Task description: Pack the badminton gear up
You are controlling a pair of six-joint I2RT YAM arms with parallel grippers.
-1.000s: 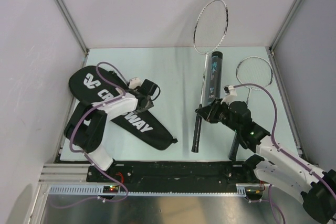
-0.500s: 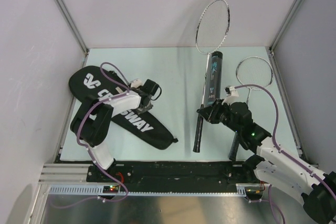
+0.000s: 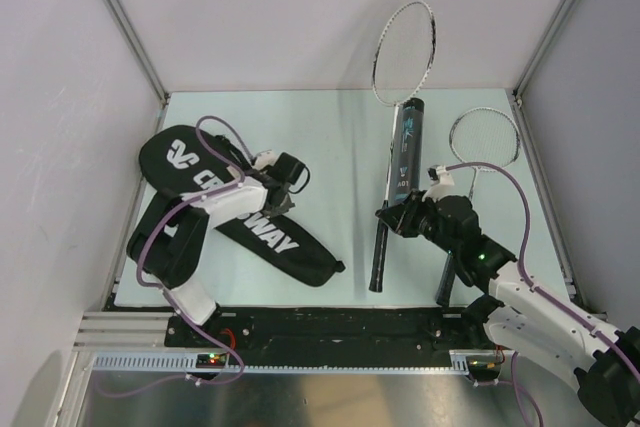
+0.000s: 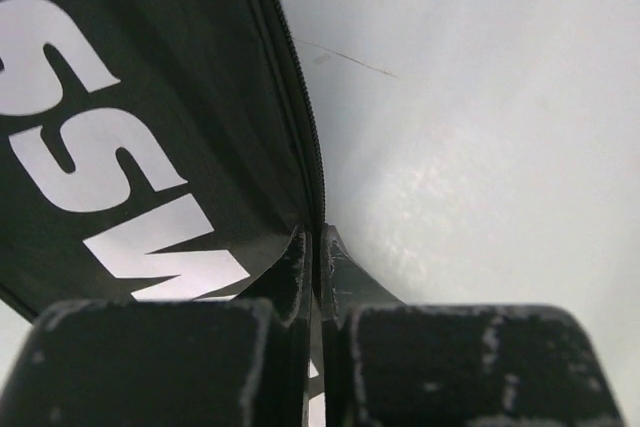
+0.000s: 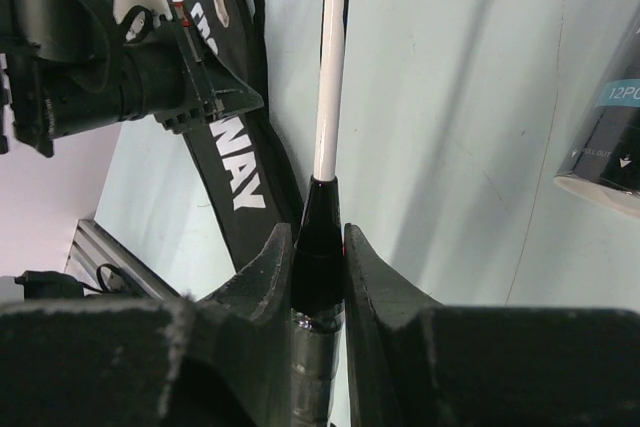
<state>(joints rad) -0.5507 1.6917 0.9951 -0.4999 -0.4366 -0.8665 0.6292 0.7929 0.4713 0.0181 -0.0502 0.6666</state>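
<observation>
The black racket bag [image 3: 232,215] with white lettering lies flat at the left. My left gripper [image 3: 280,197] is shut on its zipper edge, and in the left wrist view the gripper [image 4: 318,247] pinches the bag [image 4: 150,127] along that seam. One silver racket [image 3: 403,39] is held up in the air with its head past the table's far edge and its black handle [image 3: 377,257] toward me. My right gripper [image 3: 386,215] is shut on the black cone above that handle. In the right wrist view the gripper [image 5: 318,247] clamps it, with the white shaft [image 5: 331,67] running ahead. A second racket [image 3: 484,137] lies at the right. The black tube [image 3: 408,147] lies between the two rackets.
Metal frame posts [image 3: 125,22] stand at the table's far corners, with grey walls on both sides. The second racket's handle [image 3: 446,282] passes under my right arm. The tube's end [image 5: 610,137] shows at the right of the right wrist view. The left arm's gripper [image 5: 190,77] shows above the bag [image 5: 235,147].
My left gripper has gone from open to shut on the bag's zipper edge. The bag has shifted slightly to the right. The right gripper has kept its hold on the racket.
</observation>
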